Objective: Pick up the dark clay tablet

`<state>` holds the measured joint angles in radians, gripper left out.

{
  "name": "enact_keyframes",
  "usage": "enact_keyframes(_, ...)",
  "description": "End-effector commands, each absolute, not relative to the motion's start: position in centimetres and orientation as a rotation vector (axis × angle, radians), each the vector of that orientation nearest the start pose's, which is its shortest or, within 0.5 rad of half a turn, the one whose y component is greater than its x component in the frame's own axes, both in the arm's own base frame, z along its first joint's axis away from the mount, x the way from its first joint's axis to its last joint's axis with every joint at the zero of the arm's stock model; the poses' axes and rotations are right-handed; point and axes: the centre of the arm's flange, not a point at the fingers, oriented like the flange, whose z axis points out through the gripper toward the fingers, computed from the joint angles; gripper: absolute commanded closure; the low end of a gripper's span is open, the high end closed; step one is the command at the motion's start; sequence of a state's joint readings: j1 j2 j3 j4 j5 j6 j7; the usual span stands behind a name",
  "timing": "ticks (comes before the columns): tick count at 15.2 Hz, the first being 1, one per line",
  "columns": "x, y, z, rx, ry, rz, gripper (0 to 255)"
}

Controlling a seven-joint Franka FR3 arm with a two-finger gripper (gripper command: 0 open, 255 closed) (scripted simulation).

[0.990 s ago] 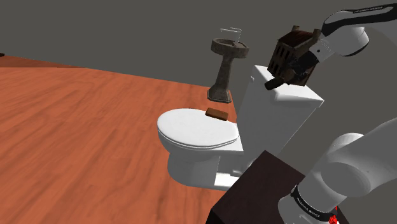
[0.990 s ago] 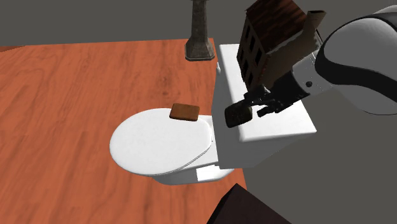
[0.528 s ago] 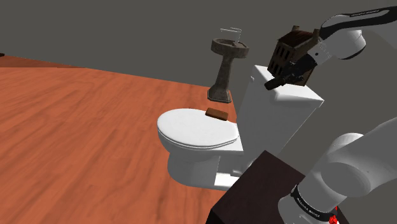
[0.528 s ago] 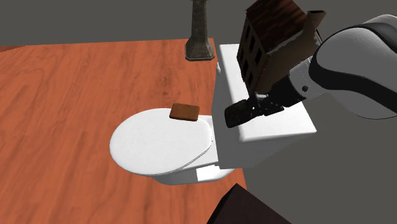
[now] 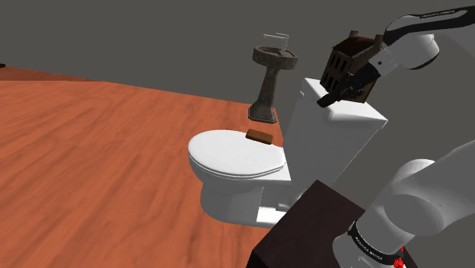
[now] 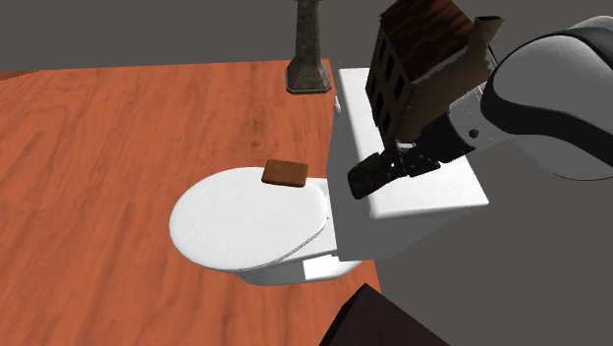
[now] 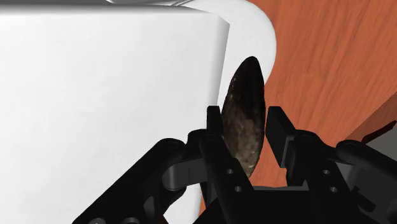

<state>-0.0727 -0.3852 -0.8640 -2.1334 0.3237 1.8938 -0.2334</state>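
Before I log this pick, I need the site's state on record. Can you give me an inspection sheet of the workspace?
Surface: white toilet tank, its top partly taken up by the model house; toilet lid shut.
Job's things: dark mottled tablet, on edge between the fingers, at the tank's edge.
Clutter: brown model house on the tank; brown block on the lid.
Grippers: gripper shut on the tablet.
Cables: nothing seen.
Surroundings: wood floor, pedestal sink beyond the toilet, grey wall, dark stand.
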Motion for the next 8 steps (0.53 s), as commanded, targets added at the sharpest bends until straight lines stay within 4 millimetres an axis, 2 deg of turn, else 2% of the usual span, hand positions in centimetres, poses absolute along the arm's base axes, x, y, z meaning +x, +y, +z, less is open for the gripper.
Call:
enact_keyframes(1, 27.5, -39.6, 53.0, -2.414, 0.980, -0.434, 255)
enact_keyframes(8, 27.5, -39.6, 56.7, -2.414, 0.980, -0.434, 255)
